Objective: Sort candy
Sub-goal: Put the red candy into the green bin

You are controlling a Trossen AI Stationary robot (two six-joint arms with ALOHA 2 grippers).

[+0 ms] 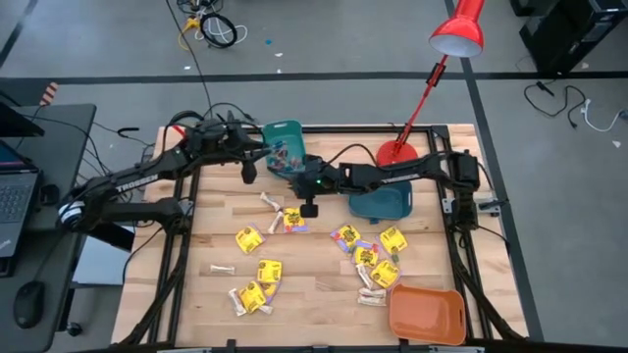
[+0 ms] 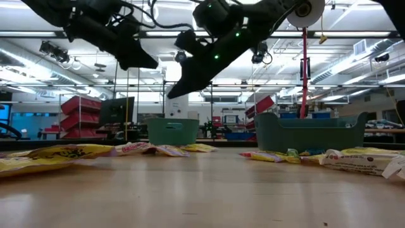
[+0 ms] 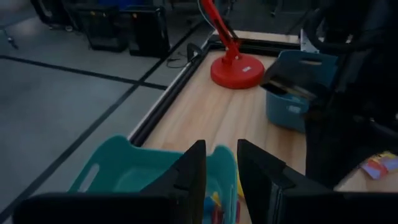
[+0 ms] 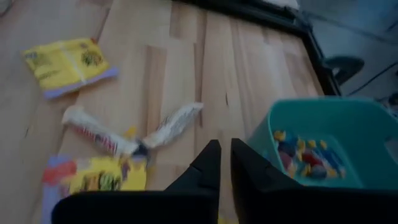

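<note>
Both grippers hover by the teal bin (image 1: 285,145) upper-centre, left gripper (image 3: 219,163) fingers slightly apart, right gripper (image 4: 224,157) nearly closed, both empty; next, back to the candy (image 1: 365,253) lower down the worktop.

Candy (image 1: 365,257) lies scattered beside an orange bin (image 1: 427,314).

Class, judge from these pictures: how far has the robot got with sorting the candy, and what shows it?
Done: a teal bin already holds small coloured pieces.
In hand: nothing visibly held. The left gripper hovers over that bin; the right gripper hangs beside it, above the table.
Left: most of it. Yellow packets and pale sticks lie scattered across the table, and the orange bin looks empty.
</note>
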